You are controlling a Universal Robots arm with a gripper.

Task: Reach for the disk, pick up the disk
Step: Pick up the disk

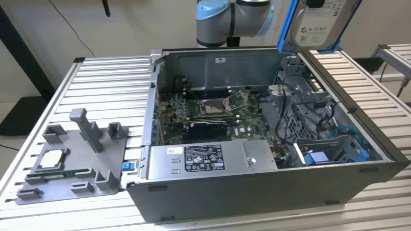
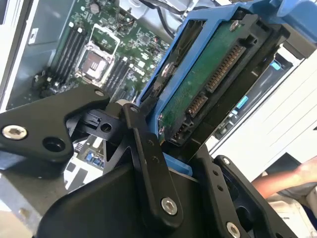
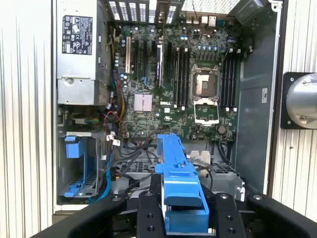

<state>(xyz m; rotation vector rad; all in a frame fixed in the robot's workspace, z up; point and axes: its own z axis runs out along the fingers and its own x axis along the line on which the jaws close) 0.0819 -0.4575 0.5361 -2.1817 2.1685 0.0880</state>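
Note:
The disk [image 1: 318, 24] hangs tilted in the air above the far right corner of the open computer case [image 1: 257, 192], its white label facing the exterior view and blue rails along its edges. In the second wrist view the disk [image 2: 208, 84] shows its green circuit board and connector, and my gripper [image 2: 178, 153] is shut on its blue frame with a black finger on each side. In the first wrist view the blue rail of the disk [image 3: 173, 163] stands edge-on between the black fingers of my gripper [image 3: 185, 210], high over the motherboard [image 3: 168, 74].
The case lies on a slatted metal table [image 1: 103, 82]. Inside are a grey power supply box [image 1: 205, 159], an empty blue drive bay [image 1: 334, 154] and cables. A grey fixture [image 1: 77, 159] holding a small silver chip sits at the exterior view's left. A person's arm [image 2: 287, 178] is beside the table.

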